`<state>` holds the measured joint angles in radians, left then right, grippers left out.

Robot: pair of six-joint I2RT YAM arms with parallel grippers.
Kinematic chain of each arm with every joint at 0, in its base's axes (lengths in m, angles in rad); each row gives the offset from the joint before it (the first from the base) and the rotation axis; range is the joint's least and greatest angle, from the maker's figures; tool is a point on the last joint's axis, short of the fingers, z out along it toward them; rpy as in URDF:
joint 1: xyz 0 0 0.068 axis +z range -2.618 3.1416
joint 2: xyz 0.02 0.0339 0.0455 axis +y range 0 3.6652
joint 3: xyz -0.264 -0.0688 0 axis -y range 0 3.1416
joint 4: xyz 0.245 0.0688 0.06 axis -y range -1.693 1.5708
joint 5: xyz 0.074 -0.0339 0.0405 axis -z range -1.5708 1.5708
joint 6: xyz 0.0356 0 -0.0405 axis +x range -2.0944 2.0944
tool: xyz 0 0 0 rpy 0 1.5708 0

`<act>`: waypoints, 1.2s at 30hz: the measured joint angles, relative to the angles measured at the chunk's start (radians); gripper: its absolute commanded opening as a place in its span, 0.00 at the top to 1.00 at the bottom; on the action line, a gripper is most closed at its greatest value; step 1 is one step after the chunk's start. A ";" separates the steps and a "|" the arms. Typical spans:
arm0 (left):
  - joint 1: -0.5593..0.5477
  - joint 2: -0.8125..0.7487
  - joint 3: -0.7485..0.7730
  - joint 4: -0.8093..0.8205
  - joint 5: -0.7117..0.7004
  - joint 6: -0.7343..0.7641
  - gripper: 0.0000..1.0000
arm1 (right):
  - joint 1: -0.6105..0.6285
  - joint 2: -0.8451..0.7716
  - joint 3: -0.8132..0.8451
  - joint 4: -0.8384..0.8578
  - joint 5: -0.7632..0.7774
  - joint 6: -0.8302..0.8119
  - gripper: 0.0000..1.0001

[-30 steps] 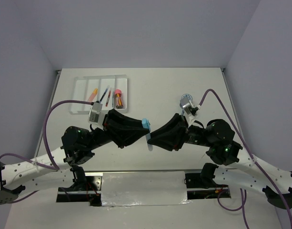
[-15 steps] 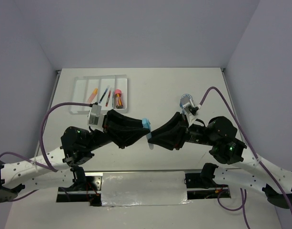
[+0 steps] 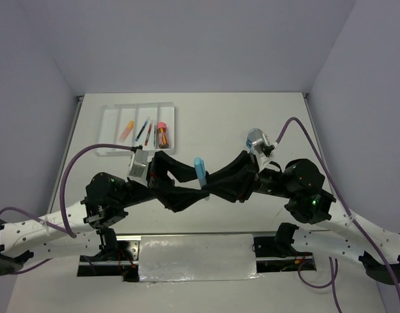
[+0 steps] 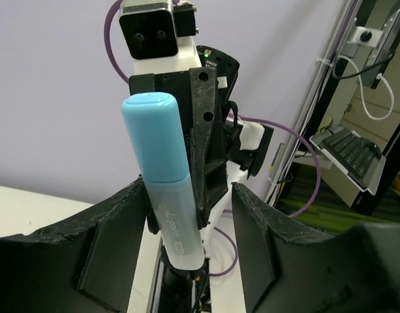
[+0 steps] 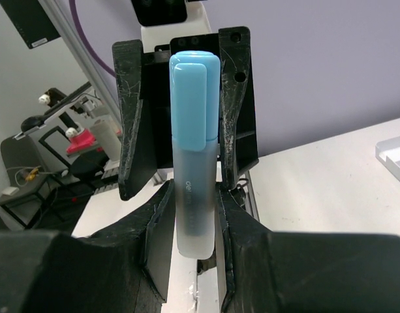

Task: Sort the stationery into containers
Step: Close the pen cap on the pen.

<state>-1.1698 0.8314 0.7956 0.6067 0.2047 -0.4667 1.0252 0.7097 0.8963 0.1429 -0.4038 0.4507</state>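
A pale blue tube (image 3: 200, 171) with a light-blue cap is held above the middle of the table, where my two grippers meet tip to tip. My right gripper (image 3: 211, 184) is shut on its frosted lower body (image 5: 195, 215), both pads pressed against it. My left gripper (image 3: 194, 184) stands open around the same tube (image 4: 164, 189). The tube lies by one left finger (image 4: 115, 235), and a wide gap separates it from the other. The white divided tray (image 3: 108, 130) sits at the far left, holding an orange highlighter (image 3: 126, 130), thin pens (image 3: 145, 131) and a pink-capped orange piece (image 3: 161, 134).
A round blue-rimmed tub (image 3: 253, 137) lies on the table at the right, partly behind my right wrist camera. Purple cables loop beside both arms. A silver strip runs along the near table edge (image 3: 196, 257).
My left gripper has opened; its jaws have spread away from the tube. The right gripper has kept its grip. Both arms have closed in slightly and the tube has shifted a little.
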 measured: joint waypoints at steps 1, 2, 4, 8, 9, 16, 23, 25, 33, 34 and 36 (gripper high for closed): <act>0.000 -0.003 0.002 -0.011 0.001 0.005 0.35 | 0.000 -0.001 -0.003 0.000 0.000 0.000 1.00; 0.000 -0.006 0.003 -0.022 0.002 0.013 0.35 | 0.000 -0.001 -0.005 0.001 0.000 -0.002 1.00; -0.001 -0.015 0.008 -0.050 0.001 0.024 0.35 | 0.000 -0.001 -0.010 0.001 -0.004 -0.004 1.00; -0.005 -0.039 0.020 -0.120 -0.002 0.050 0.30 | 0.000 -0.003 -0.035 0.035 -0.011 -0.006 1.00; -0.006 -0.046 0.024 -0.141 -0.006 0.055 0.28 | 0.000 -0.003 -0.041 0.040 -0.013 -0.007 1.00; -0.013 -0.078 0.047 -0.220 -0.047 0.083 0.26 | 0.000 -0.005 -0.068 0.084 -0.043 -0.015 1.00; -0.014 -0.078 0.060 -0.241 -0.078 0.098 0.33 | 0.000 -0.005 -0.072 0.105 -0.094 -0.028 1.00; -0.014 -0.075 0.060 -0.241 -0.081 0.098 0.35 | 0.004 -0.005 -0.072 0.108 -0.108 -0.031 1.00; -0.017 -0.073 0.060 -0.240 -0.067 0.095 0.60 | 0.007 0.008 -0.072 0.111 -0.113 -0.051 1.00; -0.018 -0.073 0.060 -0.240 -0.062 0.092 0.65 | 0.008 0.011 -0.072 0.111 -0.109 -0.052 1.00; -0.018 -0.075 0.060 -0.240 -0.054 0.090 0.84 | 0.009 0.013 -0.072 0.116 -0.108 -0.058 1.00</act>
<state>-1.1881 0.7567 0.8551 0.3672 0.1509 -0.3767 1.0344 0.7223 0.8246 0.2584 -0.5114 0.3927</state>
